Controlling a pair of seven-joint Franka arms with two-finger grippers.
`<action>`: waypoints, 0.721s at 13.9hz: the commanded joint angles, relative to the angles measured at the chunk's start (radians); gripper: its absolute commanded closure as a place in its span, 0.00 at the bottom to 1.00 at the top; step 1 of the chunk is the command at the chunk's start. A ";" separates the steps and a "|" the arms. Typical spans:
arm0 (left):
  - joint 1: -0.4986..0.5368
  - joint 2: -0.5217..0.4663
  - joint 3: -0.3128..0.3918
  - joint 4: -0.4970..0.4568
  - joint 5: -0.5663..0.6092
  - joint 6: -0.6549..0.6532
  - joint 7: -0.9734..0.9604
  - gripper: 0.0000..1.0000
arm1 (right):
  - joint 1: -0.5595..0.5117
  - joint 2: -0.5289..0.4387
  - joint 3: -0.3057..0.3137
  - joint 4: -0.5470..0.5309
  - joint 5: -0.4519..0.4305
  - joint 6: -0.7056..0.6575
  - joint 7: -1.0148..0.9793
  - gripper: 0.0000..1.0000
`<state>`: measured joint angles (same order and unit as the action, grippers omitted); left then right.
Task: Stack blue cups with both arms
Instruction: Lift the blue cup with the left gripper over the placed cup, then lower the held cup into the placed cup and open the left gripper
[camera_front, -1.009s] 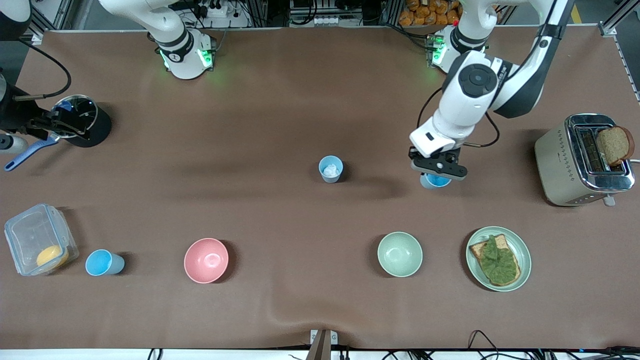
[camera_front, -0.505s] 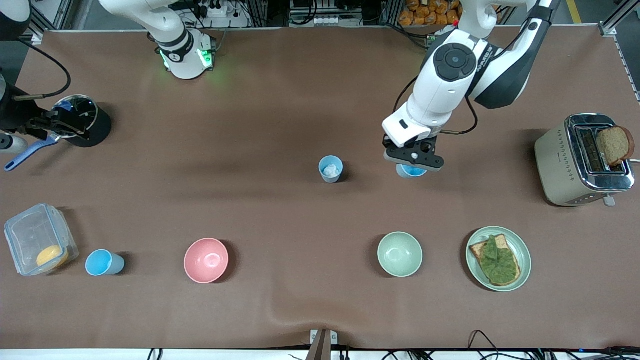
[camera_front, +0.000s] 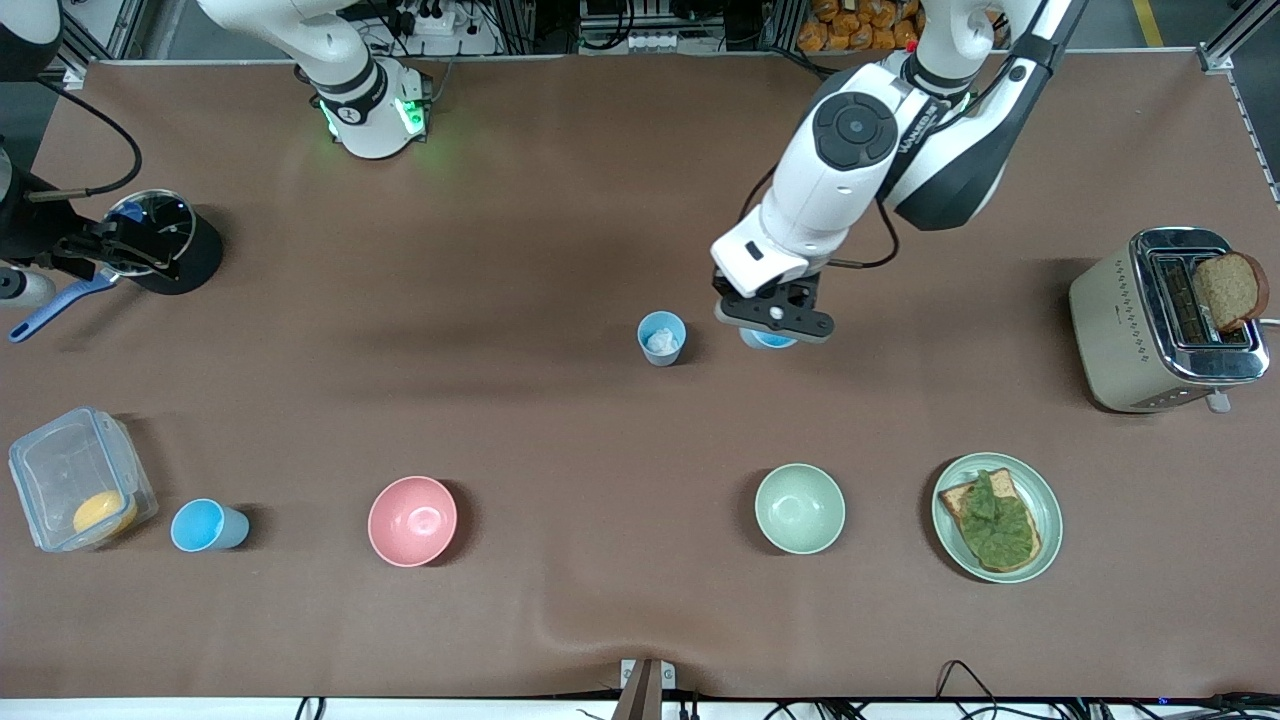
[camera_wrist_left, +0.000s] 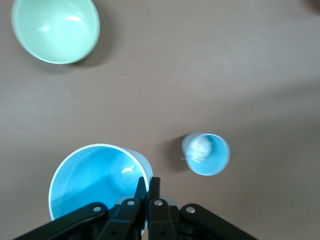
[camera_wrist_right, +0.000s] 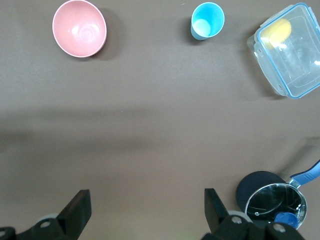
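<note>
My left gripper (camera_front: 772, 325) is shut on the rim of a blue cup (camera_wrist_left: 90, 185), one finger inside the wall and one outside. The cup hangs over the brown table. Beside it, toward the right arm's end, a second blue cup (camera_front: 662, 337) with a white patch at its bottom stands upright on the table. A third blue cup (camera_front: 205, 525) stands nearer to the front camera, beside the clear container. My right gripper (camera_wrist_right: 146, 202) is open and holds nothing, high over the table beside the black pot.
A pink bowl (camera_front: 412, 520), a pale green bowl (camera_front: 799, 508) and a plate (camera_front: 1045, 500) with toast and greens line the near side. A toaster (camera_front: 1120, 320) stands at the left arm's end. A clear container (camera_front: 60, 470) and a black pot (camera_front: 190, 255) stand at the right arm's end.
My left arm has carried its blue cup sideways over the table toward the cup with the white patch. The right arm has not moved.
</note>
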<state>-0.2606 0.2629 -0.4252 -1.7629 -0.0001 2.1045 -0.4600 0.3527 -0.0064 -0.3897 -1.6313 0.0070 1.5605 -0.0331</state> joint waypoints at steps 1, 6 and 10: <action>-0.065 0.061 0.029 0.088 -0.023 -0.034 -0.075 1.00 | -0.003 -0.009 0.006 0.004 -0.013 -0.005 -0.011 0.00; -0.227 0.143 0.123 0.184 -0.009 -0.032 -0.123 1.00 | -0.004 -0.007 0.006 0.005 -0.013 0.000 -0.011 0.00; -0.342 0.206 0.218 0.241 -0.009 -0.020 -0.161 1.00 | -0.006 -0.010 0.005 0.001 -0.013 -0.005 -0.011 0.00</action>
<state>-0.5605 0.4211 -0.2452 -1.5798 -0.0045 2.1000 -0.5929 0.3527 -0.0064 -0.3895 -1.6313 0.0067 1.5609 -0.0337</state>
